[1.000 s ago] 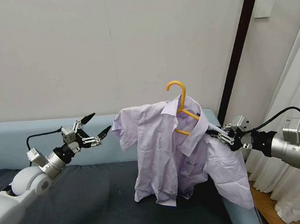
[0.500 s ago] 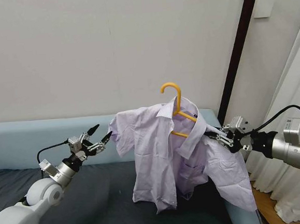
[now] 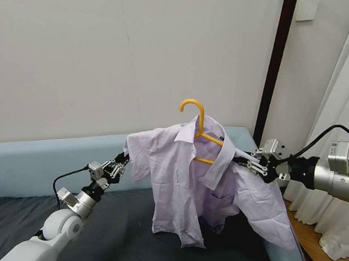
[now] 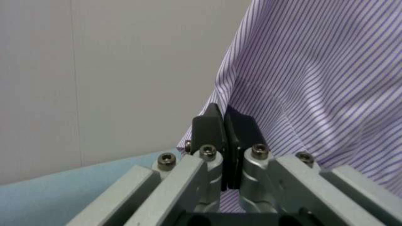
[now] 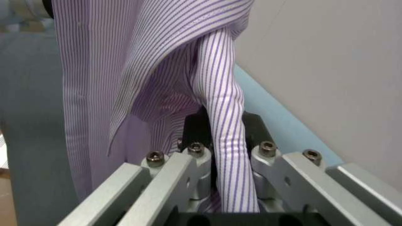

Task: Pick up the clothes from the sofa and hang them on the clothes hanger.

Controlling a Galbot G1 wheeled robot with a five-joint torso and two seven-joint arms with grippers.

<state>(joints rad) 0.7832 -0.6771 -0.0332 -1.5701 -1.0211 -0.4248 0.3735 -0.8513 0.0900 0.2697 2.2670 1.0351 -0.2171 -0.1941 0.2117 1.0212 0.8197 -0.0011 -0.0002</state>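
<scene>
While right gripper clamps shirt w/ yellow hanger aloft, left gripper pinches its sleeve hem (sofa below, wall behind, hem hangs free).

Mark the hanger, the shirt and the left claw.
hanger (image 3: pixel 202 115): head view, stem below the yellow hook.
shirt (image 3: pixel 179 190): head view, front panel.
left claw (image 3: pixel 122 160): head view, fingertips at the sleeve hem.

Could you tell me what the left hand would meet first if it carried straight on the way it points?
The shirt. The left hand points at the edge of its sleeve, which hangs right in front of it and may already be touching it; depth is unclear.
</scene>
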